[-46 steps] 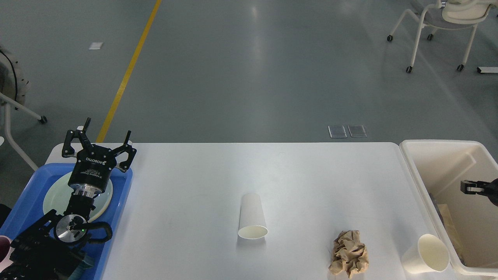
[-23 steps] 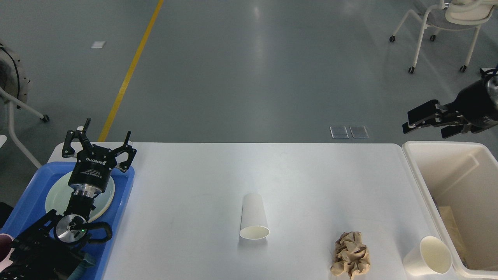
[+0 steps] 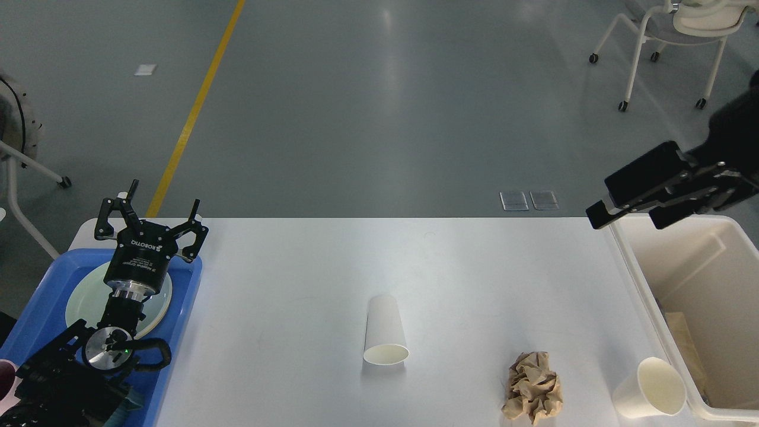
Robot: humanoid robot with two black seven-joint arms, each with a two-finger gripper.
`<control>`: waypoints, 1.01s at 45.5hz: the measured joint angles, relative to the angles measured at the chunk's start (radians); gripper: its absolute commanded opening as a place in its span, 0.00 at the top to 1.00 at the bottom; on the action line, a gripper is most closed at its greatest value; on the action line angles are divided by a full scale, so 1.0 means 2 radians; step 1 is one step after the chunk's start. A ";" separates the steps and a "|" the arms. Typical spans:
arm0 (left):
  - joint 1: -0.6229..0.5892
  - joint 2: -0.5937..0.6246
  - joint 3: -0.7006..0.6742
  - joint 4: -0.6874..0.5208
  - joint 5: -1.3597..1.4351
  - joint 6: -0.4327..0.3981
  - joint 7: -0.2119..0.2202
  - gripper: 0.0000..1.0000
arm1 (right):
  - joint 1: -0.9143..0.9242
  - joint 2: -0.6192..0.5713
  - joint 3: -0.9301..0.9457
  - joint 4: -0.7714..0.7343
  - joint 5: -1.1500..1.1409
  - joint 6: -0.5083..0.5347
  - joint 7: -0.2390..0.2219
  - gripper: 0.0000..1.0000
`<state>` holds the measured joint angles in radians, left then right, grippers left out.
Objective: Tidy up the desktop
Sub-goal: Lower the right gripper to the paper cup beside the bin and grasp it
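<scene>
The white desktop (image 3: 474, 279) carries a white paper cup (image 3: 385, 329) lying on its side in the middle, mouth toward me. A crumpled ball of brown paper (image 3: 532, 386) lies at the front right. A second white paper cup (image 3: 649, 388) tilts against the cream bin. My left gripper (image 3: 155, 204) is open and empty, held above the blue tray at the table's back left corner. My right gripper (image 3: 625, 219) hangs in the air over the bin's back left corner, open with nothing between its fingers.
A blue tray (image 3: 184, 308) with a pale green plate (image 3: 80, 302) sits at the left end. A cream bin (image 3: 631, 255) with some brown scraps inside stands at the right end. A wheeled chair (image 3: 670, 35) stands on the floor far right.
My right gripper has risen out of the bin and swung left, now over the bin's back left corner. The left arm and the table's objects have not moved.
</scene>
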<state>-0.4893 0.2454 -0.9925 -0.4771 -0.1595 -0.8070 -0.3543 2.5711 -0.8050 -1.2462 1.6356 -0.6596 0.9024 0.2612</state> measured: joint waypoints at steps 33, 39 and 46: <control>0.000 0.000 0.000 0.000 0.000 -0.001 0.000 0.00 | -0.525 -0.089 0.006 -0.121 -0.123 -0.464 0.000 0.00; 0.000 0.000 0.000 0.000 0.000 -0.001 0.000 0.00 | -0.599 -0.063 0.059 -0.156 -0.105 -0.481 0.000 0.00; 0.000 0.000 0.000 0.000 0.000 -0.001 0.000 0.00 | -0.655 -0.042 0.090 -0.194 -0.099 -0.493 0.000 0.00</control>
<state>-0.4893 0.2454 -0.9925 -0.4771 -0.1595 -0.8082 -0.3543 1.2608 -0.8889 -1.0657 1.2480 -0.8566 -0.0829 0.2609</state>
